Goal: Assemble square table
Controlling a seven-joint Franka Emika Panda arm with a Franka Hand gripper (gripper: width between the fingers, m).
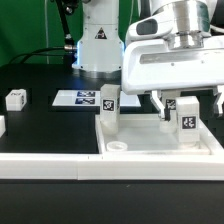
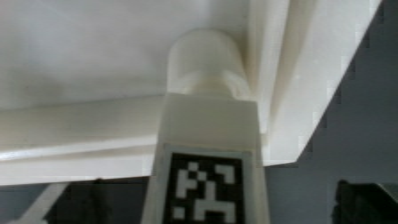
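Note:
The square table's white slab [image 1: 150, 146] lies flat with its raised rim up. One tagged leg post [image 1: 108, 106] stands upright at the slab's corner on the exterior view's left. A second tagged leg post [image 1: 188, 122] stands upright near the corner on the exterior view's right. My gripper [image 1: 188, 106] hangs over this second post, one finger on each side. In the wrist view the post [image 2: 210, 130] runs down to the slab's rimmed corner [image 2: 107, 70]. The dark fingers [image 2: 365, 203] stand apart from the post on both sides, so my gripper [image 2: 210, 205] is open.
A loose white tagged leg [image 1: 15, 98] lies on the black table at the exterior view's left. The marker board [image 1: 78, 98] lies behind the slab, before the robot base [image 1: 98, 45]. A long white rail [image 1: 50, 166] runs along the front edge.

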